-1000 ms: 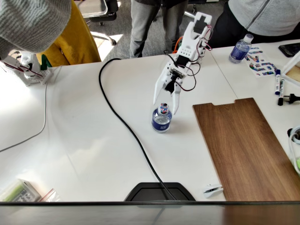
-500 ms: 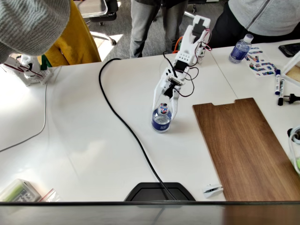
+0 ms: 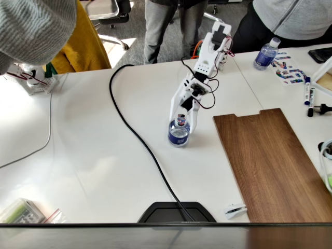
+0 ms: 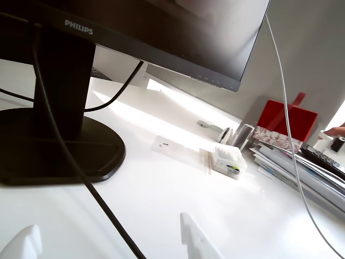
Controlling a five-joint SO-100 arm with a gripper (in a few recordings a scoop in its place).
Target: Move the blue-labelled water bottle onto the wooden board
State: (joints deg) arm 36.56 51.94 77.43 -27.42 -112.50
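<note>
My hand point(image 3: 181, 120) sits open, its jaws straddling the blue-labelled water bottle point(image 3: 179, 132), which stands upright on the desk point(image 3: 93, 150) left of the wooden board point(image 3: 272, 161), nothing gripped. I'd sink lower and close squarely below the cap before lifting.

A small stubby clear plastic water bottle with a dark blue label band point(image 3: 179, 133) stands upright on the white table, just left of a large flat dark brown walnut-grain wooden board point(image 3: 272, 161) lying flat, its notched short edge farthest from the camera.
</note>
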